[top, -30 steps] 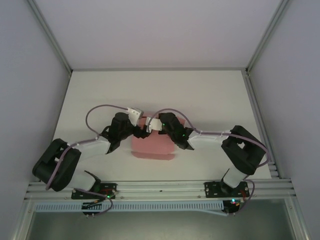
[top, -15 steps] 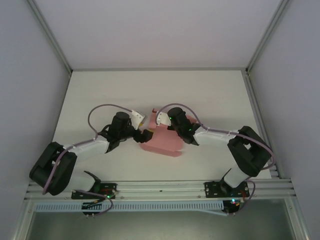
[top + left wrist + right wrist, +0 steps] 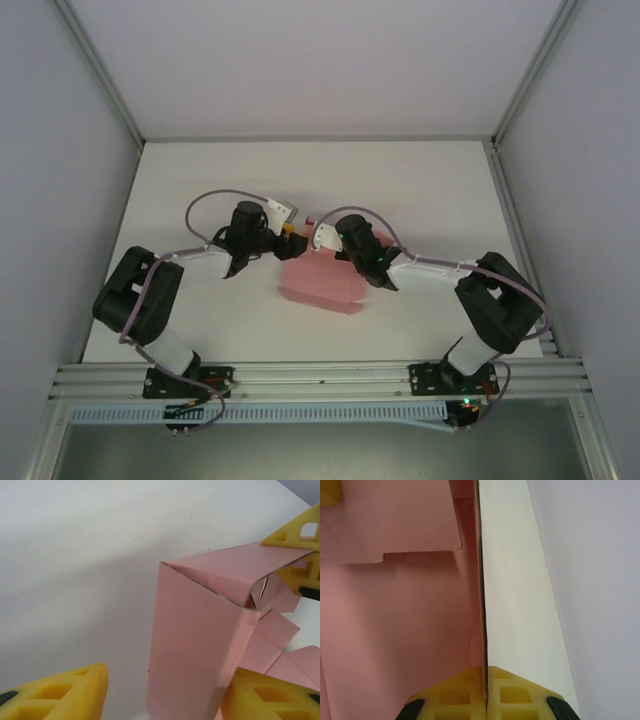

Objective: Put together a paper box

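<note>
Top view: thin pale-pink card paper box (image 3: 322,288), part-folded, lies mid white table (image 3: 200,180), btwn the two arms. Left gripper (image 3: 289,229) at its far-left corner, right gripper (image 3: 313,237) at its far edge.

Left wrist: left gripper jaws apart, upright wall of box btwn them, not clamped.

Right wrist: right gripper pinched tight on a card edge of box.

paper box (image 3: 195,645) — bottom cut off | right tool (image 3: 484,674) — base cut off
</note>
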Controlling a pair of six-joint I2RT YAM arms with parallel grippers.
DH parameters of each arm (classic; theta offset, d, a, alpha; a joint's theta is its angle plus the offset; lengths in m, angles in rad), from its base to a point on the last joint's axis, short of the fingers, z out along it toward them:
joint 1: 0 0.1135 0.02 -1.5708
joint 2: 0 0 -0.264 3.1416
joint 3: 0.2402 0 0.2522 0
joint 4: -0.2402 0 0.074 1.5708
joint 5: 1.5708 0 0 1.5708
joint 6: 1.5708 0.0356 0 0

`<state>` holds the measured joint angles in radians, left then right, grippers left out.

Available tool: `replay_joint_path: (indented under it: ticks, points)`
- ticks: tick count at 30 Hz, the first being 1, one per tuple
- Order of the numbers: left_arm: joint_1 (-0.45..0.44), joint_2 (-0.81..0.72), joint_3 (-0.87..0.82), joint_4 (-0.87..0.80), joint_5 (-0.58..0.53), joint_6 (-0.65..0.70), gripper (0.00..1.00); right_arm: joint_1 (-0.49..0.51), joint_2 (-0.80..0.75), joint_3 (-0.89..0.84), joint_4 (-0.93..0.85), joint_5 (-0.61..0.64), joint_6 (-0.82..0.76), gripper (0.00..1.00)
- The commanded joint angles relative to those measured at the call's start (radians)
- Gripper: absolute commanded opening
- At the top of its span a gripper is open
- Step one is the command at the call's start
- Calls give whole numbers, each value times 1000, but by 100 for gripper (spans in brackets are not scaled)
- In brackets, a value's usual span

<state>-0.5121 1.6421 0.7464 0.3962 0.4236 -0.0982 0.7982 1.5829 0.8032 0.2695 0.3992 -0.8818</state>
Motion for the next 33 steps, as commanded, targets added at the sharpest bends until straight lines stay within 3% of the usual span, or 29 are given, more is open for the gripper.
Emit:
replay_joint_path:
  ticks: [1, 6, 9, 10, 17, 19, 20, 24, 26, 31, 33]
  points:
    - [-16, 44, 50, 8, 20, 23, 53, 9, 16, 18, -6, -4, 30, 0]
    - [-63, 80, 81, -47, -148, 64, 27, 15, 10, 16, 3, 3, 25, 0]
    - [-98, 94, 62, -22, -370, 50, 2, 21, 3, 18, -8, 1, 30, 0]
    - [-113, 99, 52, -9, -471, 42, 0, 24, 1, 17, -5, 10, 34, 0]
    - [-184, 162, 0, 139, -945, 28, 0, 45, -22, 11, -32, 40, 55, 0]
    - [-205, 184, 18, 123, -1027, 10, 4, 56, -41, 9, -37, 41, 76, 0]
    - [-214, 194, 22, 129, -1069, -10, 1, 63, -53, 12, -56, 16, 85, 0]
    - [-262, 228, 58, 130, -1063, -32, 5, 82, -73, 19, -73, -47, 113, 0]
    - [-276, 262, 102, 94, -1109, -71, 0, 85, -67, 29, -96, -56, 113, 0]
    - [-277, 345, 228, -95, -1317, -191, 0, 88, -65, 30, -126, -55, 128, 0]
    - [-260, 348, 221, -112, -1290, -235, 0, 89, -68, 24, -122, -44, 134, 0]
